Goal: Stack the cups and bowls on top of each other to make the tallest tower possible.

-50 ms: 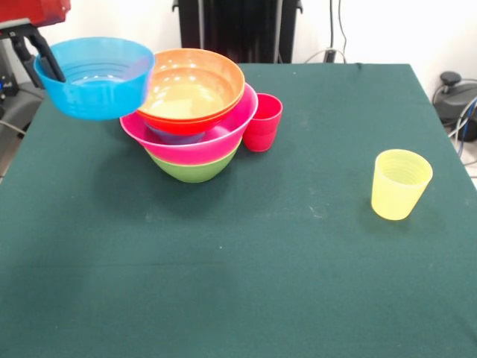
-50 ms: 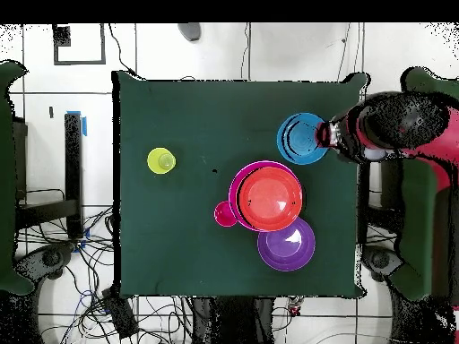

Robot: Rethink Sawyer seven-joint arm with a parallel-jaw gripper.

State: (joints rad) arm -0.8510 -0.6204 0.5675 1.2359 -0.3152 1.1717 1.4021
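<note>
My gripper (image 1: 48, 64) is shut on the rim of a blue bowl (image 1: 95, 78) and holds it in the air, left of the tower and about level with its top. From above, the blue bowl (image 2: 302, 138) hangs off the gripper (image 2: 324, 136) near the table's right edge. The tower has a green bowl (image 1: 194, 170) at the bottom, a big pink bowl (image 1: 195, 143) on it and an orange bowl (image 1: 192, 88) on top. A red cup (image 1: 262, 121) stands against the tower's right side. The yellow cup (image 1: 400, 183) stands alone at the right.
A purple bowl (image 2: 286, 245) shows beside the tower (image 2: 269, 199) in the overhead view. In the front view only a patch of purple (image 1: 176, 135) shows under the orange bowl. Dark green cloth (image 1: 238, 283) covers the table.
</note>
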